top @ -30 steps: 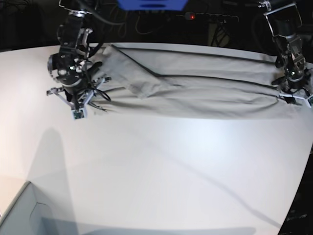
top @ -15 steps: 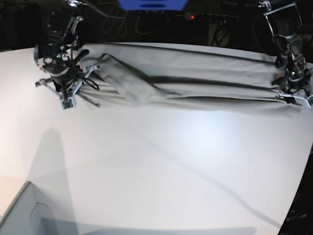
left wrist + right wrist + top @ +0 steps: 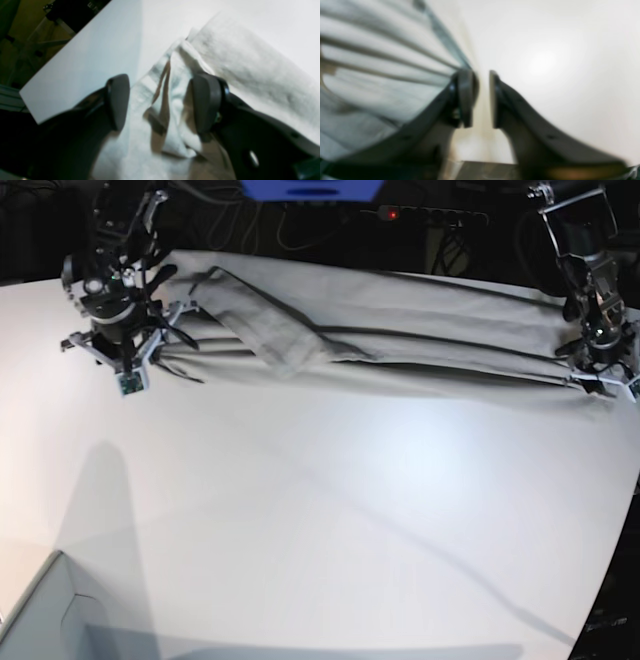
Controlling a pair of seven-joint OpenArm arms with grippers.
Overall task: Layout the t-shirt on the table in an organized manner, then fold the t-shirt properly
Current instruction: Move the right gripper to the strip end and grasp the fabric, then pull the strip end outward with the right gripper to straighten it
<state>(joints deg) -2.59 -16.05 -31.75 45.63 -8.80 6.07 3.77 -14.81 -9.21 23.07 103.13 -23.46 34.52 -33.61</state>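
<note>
The light grey-beige t-shirt (image 3: pixel 400 330) lies stretched in long ridges along the far side of the white table (image 3: pixel 330 510), with a folded flap near its left end. My right gripper (image 3: pixel 128 378) stands at that left end. In the right wrist view, which is blurred, the right gripper (image 3: pixel 480 77) shows a narrow gap with only table (image 3: pixel 557 62) behind it, and the t-shirt (image 3: pixel 382 75) lies beside one finger. My left gripper (image 3: pixel 603 380) sits on the shirt's other end. Close up, the left gripper (image 3: pixel 161 100) has its jaws wide apart over bunched t-shirt (image 3: pixel 250 70) cloth.
A grey box corner (image 3: pixel 40 620) pokes in at the front left. Behind the table's far edge hang a blue object (image 3: pixel 310 188), a power strip (image 3: pixel 420 216) and cables. The table edge (image 3: pixel 30 95) runs close beside the left gripper.
My right arm dragged the shirt's end leftward and toward the back, pulling the cloth straighter, and its jaws have come apart. The left arm has stayed in place.
</note>
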